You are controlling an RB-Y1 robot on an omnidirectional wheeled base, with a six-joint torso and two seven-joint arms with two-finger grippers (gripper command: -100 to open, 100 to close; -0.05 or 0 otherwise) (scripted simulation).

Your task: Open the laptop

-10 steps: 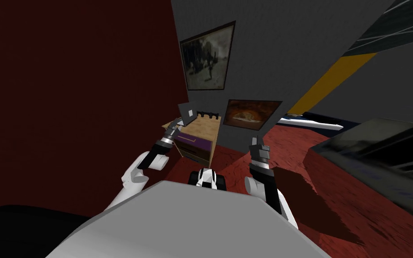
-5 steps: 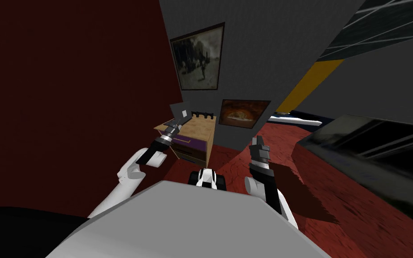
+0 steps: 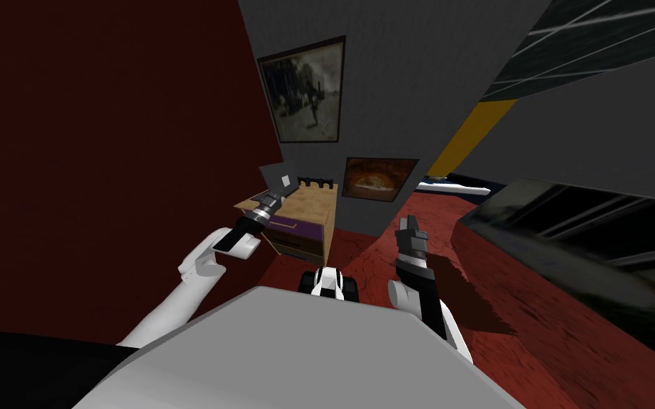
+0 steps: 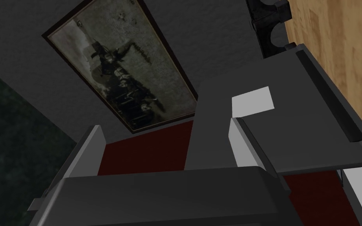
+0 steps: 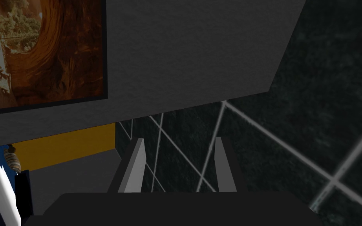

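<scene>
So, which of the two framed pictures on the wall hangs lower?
The orange-brown picture, beside the wooden cabinet; the grey monochrome picture hangs higher.

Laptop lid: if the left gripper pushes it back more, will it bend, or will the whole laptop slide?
The lid looks like a thin, flat, rigid panel, so it will probably swing without bending. The laptop rests loose near a corner of the wooden nightstand, so a hard push from the left gripper might slide it.

White arms [image 3: 192, 284], dark joints [image 3: 411, 273], grey fingers [image 5: 136, 169]
</scene>
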